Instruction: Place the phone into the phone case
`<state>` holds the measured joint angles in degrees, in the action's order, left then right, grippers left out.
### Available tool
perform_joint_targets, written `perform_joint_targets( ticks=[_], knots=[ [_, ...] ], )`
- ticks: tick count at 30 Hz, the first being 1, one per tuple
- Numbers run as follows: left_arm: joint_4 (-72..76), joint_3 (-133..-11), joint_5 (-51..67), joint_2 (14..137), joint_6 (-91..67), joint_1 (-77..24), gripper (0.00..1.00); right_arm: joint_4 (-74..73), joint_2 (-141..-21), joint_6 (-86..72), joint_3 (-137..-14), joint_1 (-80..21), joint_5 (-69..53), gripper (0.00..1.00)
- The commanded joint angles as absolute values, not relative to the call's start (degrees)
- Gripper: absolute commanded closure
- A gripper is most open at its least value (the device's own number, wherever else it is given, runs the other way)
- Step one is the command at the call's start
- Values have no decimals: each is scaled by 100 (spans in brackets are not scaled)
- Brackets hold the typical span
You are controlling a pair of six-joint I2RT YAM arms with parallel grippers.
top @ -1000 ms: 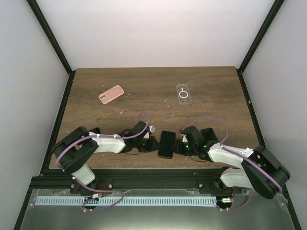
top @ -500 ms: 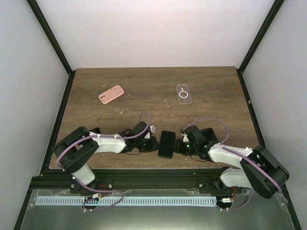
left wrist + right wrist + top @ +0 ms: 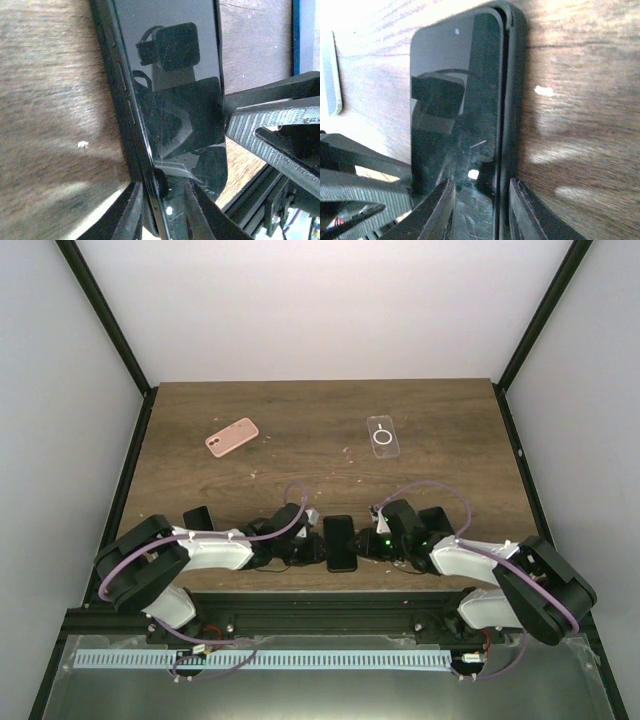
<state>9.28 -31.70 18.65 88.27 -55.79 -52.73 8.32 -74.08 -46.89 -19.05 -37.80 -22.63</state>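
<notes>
- Two arms reach in low over the near edge of the tabletop (image 3: 300,455) and meet at its middle.
- The black phone (image 3: 341,543) lies flat there, screen up, long axis running away from the arm bases.
- The left fingers (image 3: 131,210) are narrow, one on each side of the phone's long edge. I cannot tell whether they press it.
- The right fingers (image 3: 440,210) are narrow and partly open over the opposite long edge.
- In the right wrist view a dark rim runs along the screen. I cannot tell whether it is a case.
- The pink case (image 3: 232,437) lies at far left, well apart from the phone.
- The clear case (image 3: 383,436), marked with a ring, lies at far right, also well apart.
</notes>
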Motion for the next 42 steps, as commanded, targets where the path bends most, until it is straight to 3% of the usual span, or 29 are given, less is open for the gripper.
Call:
perform_joint_targets(
  ticks=[1, 5, 9, 28, 42],
  knots=[
    [493, -3439, 1681, 8640, -5416, -5322, 71, 615, -7224, -4593, -2204, -3841, -1943, 68],
    [351, -3523, 1501, 8586, -5339, -5185, 63, 666, -7220, -4612, -2121, -3824, -1879, 66],
    [353, -3525, 1426, 8567, -5287, -4944, 62, 736, -7407, -4667, -2115, -3822, -1865, 65],
    [1224, -3118, 2054, 9079, -5203, -4721, 86, 1876, -7927, -5010, -2186, -3826, -2872, 62],
    [1370, -2602, 2050, 8591, -5310, -4728, 82, 3333, -8023, -5800, -1933, -3823, -3479, 61]
  ],
)
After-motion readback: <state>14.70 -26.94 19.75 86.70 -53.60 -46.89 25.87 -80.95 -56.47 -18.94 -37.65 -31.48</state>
